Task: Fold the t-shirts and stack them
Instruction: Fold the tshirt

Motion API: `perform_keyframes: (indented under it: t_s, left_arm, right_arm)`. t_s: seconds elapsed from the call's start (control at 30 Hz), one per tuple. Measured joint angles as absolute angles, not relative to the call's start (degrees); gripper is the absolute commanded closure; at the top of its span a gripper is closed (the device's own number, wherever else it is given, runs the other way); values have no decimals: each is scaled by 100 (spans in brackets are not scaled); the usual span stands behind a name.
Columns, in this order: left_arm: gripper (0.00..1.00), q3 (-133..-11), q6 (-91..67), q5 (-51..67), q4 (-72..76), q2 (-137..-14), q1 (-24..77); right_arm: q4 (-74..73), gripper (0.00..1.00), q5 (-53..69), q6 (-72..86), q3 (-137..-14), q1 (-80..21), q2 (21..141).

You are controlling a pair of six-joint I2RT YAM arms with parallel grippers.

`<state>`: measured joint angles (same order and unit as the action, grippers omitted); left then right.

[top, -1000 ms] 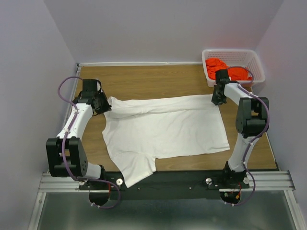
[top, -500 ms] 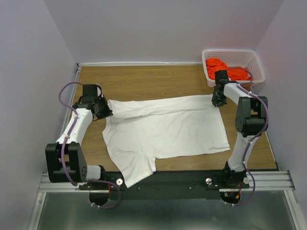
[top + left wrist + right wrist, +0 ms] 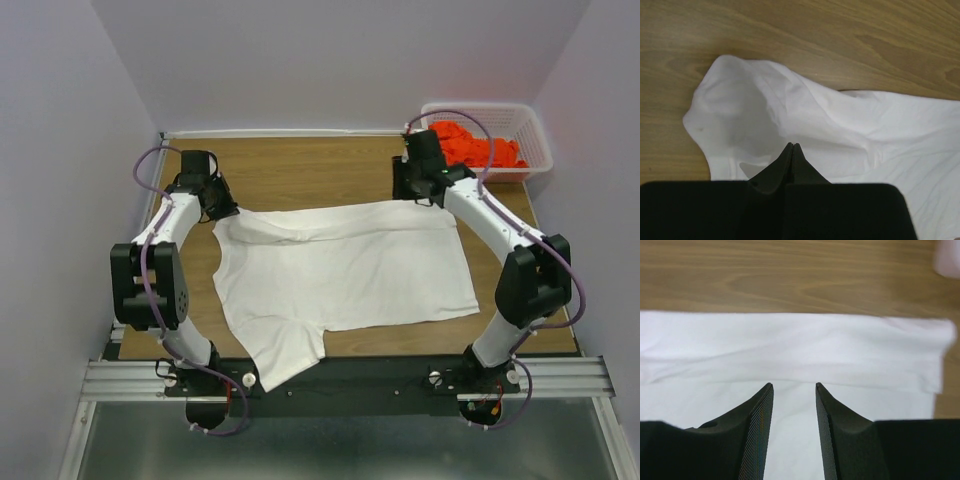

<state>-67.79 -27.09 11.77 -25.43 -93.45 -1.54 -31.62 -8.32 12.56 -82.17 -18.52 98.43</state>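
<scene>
Top external view. The worktop (image 3: 300, 170) is wood-grain laminate, closed in by pale lilac walls (image 3: 330, 60) on the far side and on both flanks. A black rail (image 3: 380, 375) runs along its near edge.

The white t-shirt (image 3: 350, 265) lies spread flat across the middle. One sleeve hangs off its near-left corner over the rail. Bare wood shows as a broad strip beyond the shirt's far edge and as narrower strips on its left and right.

The left gripper (image 3: 222, 207) sits at the shirt's far-left corner. The right gripper (image 3: 412, 195) is over the shirt's far edge, towards its right end. Beyond the shirt's far-right corner stands a white lattice basket (image 3: 540, 150) with the orange-red t-shirt (image 3: 475, 148) bunched inside.

Count: two shirts, one basket, two arms.

Left wrist view. The fingers (image 3: 785, 165) are pressed together tip to tip above a rumpled, rounded lobe of white cloth. I cannot tell whether any cloth is caught between them. Wood shows beyond and to the left of the lobe.

Right wrist view. The fingers (image 3: 757, 415) are spread, with flat white cloth showing in the gap. The shirt's straight edge runs across just ahead, with wood beyond it.
</scene>
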Motion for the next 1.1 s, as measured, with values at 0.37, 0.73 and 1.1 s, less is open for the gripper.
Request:
perform_keyframes:
  t_s: [0.37, 0.73, 1.1]
  left_arm:
    - [100, -7968, -2646, 1046, -2220, -10556, -126]
    - [100, -8193, -2523, 934, -2075, -11085, -38]
    - [100, -8191, -2473, 821, -2062, -11168, 200]
  right_arm:
    - [-1791, 64, 620, 777, -8353, -4182, 10554]
    - [-1293, 62, 768, 585, -9212, -4984, 12160]
    - [-1009, 62, 408, 246, -9935, -5052, 12886]
